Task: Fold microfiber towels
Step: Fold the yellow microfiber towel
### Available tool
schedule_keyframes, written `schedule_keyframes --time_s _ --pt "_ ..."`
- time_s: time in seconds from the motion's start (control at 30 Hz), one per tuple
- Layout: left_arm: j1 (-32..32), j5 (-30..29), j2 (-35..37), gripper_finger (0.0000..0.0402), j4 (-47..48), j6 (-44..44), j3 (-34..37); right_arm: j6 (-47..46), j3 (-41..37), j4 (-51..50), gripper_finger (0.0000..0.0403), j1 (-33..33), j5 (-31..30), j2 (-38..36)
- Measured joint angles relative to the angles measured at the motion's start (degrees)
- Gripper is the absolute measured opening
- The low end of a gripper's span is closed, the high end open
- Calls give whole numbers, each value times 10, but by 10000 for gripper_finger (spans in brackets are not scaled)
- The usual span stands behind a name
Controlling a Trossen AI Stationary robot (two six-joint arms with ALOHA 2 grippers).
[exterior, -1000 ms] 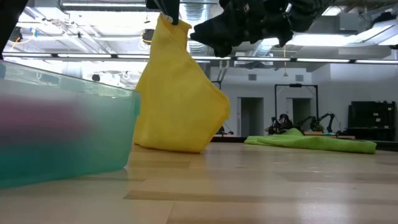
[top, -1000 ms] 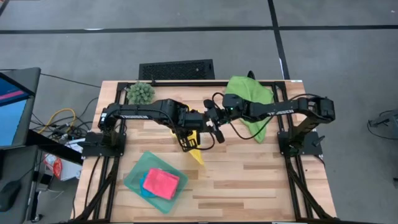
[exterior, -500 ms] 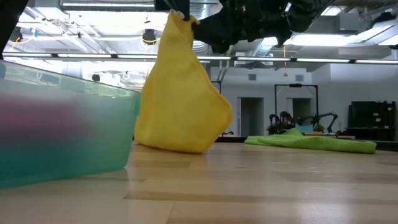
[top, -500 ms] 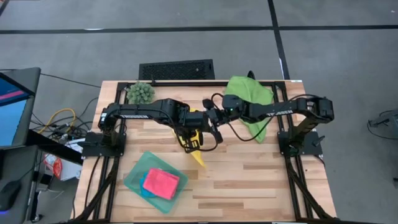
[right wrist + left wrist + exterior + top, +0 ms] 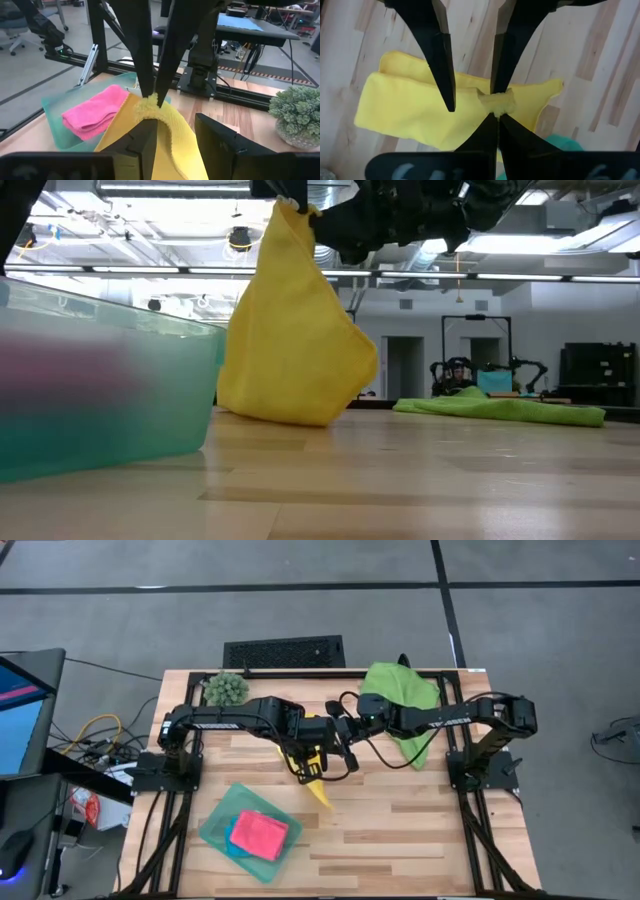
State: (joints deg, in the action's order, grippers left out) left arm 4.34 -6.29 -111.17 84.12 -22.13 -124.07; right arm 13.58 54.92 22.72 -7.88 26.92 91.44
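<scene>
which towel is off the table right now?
The yellow towel: it hangs pinched at its top by the left gripper, lower edge on the wood. The green towel lies flat; the pink towel sits in the teal tray.

The left gripper (image 5: 496, 114) is pinching a bunched tuft of the yellow towel (image 5: 410, 110), which is hanging in folds over the wooden table (image 5: 600, 75), another gripper's dark fingers (image 5: 437, 50) poking in opposite
</scene>
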Motion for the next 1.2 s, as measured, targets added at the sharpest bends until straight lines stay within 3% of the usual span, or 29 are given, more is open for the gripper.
schedule_keyframes --time_s 0.6,0.73,0.9,1.07,1.2 --pt "0 -2 2 0 0 -5 0 6 -1 29 154 3 7 0" --pt "0 -4 2 0 2 -4 0 6 -1 26 115 5 7 0" --pt "0 -15 2 0 3 -8 0 2 -1 25 16 4 6 0" --pt "0 -74 2 10 17 -48 0 -98 -1 31 7 -4 -50 0" --pt "-1 -87 1 50 26 -65 2 -176 0 17 5 -37 -95 0"
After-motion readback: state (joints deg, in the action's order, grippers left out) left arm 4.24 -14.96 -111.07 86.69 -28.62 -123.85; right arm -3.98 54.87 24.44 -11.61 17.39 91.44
